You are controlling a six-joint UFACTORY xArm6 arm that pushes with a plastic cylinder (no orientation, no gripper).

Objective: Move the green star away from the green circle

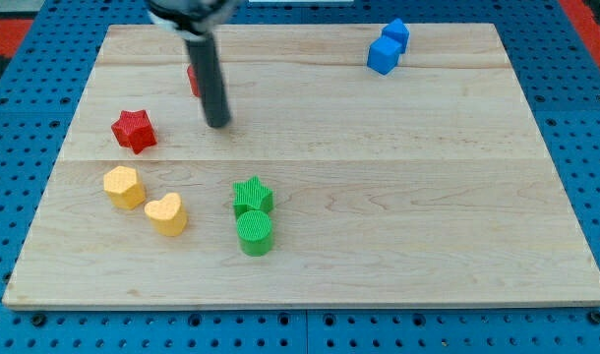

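Observation:
The green star [252, 195] lies on the wooden board [398, 187] below the middle, touching the green circle [255, 233], which sits just under it toward the view's bottom. My tip [218, 124] is above and a little left of the star, apart from it by a clear gap. The rod rises from the tip toward the view's top left.
A red star [134, 130] lies left of my tip. A red block [193, 79] is partly hidden behind the rod. A yellow hexagon-like block [124, 187] and a yellow heart [167, 213] lie at the lower left. Two blue blocks [388, 46] touch at the top right.

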